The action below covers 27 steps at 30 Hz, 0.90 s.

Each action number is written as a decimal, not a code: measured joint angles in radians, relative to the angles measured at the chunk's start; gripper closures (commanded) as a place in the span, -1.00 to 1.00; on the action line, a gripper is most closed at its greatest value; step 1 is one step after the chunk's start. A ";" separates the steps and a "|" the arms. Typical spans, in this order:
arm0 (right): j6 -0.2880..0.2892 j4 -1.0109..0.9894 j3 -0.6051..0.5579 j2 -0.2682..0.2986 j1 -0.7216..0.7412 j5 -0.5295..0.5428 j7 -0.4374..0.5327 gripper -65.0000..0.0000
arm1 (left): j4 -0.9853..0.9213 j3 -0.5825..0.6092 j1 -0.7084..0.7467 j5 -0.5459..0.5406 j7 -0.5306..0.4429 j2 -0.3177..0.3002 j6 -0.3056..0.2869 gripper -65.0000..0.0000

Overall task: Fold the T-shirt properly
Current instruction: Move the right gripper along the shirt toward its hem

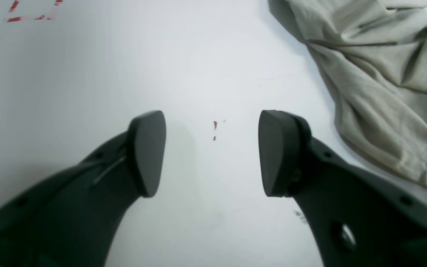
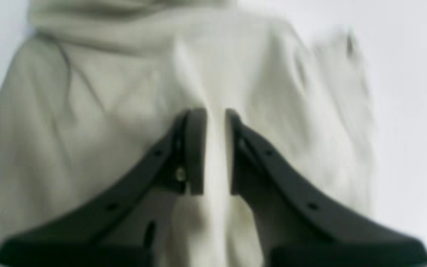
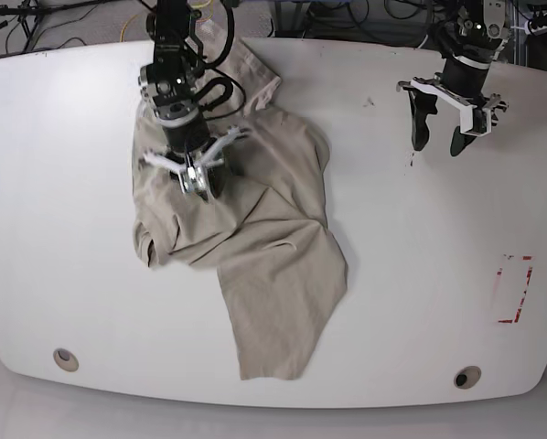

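**Right gripper moves nearly shut above the cloth; left gripper hangs spread over bare table**

The wrinkled, plain beige short-sleeved cotton T-shirt (image 3: 255, 238) lies crumpled on the white table (image 3: 411, 274), bunched under the right gripper (image 3: 198, 181) and trailing away from it toward the table's near edge. In the right wrist view, which is blurred, the right gripper (image 2: 211, 148) has its two dark fingers drawn close together above the shirt (image 2: 124, 92); the fingers' lower ends are cut off by the frame. The left gripper (image 3: 440, 142) stands well apart from the cloth, its fingers spread wide over bare table (image 1: 69, 74). Beside one of its fingers (image 1: 276, 152), only an edge of the shirt (image 1: 384, 81) shows. A red-marked rectangle (image 3: 514, 289) lies nearer the table's front edge than that gripper.
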 measured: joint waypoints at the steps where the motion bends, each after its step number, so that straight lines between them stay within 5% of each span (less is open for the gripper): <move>1: 0.003 -0.026 -0.020 0.005 0.056 -0.001 -0.023 0.60 | -0.001 0.005 -0.003 0.000 0.000 0.002 0.001 -0.14; 7: 0.002 -0.098 -0.073 0.011 0.193 0.017 0.002 0.62 | -0.023 0.027 -0.016 0.001 0.001 0.001 0.004 -0.14; 17: 0.013 -0.349 -0.171 0.078 0.359 0.006 -0.052 1.00 | -0.085 0.021 -0.043 0.008 -0.012 0.003 -0.032 -0.13; 20: 0.019 -0.333 -0.192 0.097 0.385 0.006 -0.074 0.76 | -0.076 0.010 -0.040 0.010 -0.011 0.000 -0.076 -0.16; 23: 0.065 -0.243 -0.198 0.123 0.374 0.001 -0.215 0.44 | -0.039 -0.005 -0.027 0.015 -0.014 0.002 -0.115 -0.17; 27: 0.054 -0.213 -0.184 0.133 0.374 0.003 -0.209 0.05 | -0.027 -0.005 -0.027 0.016 -0.001 0.000 -0.115 -0.19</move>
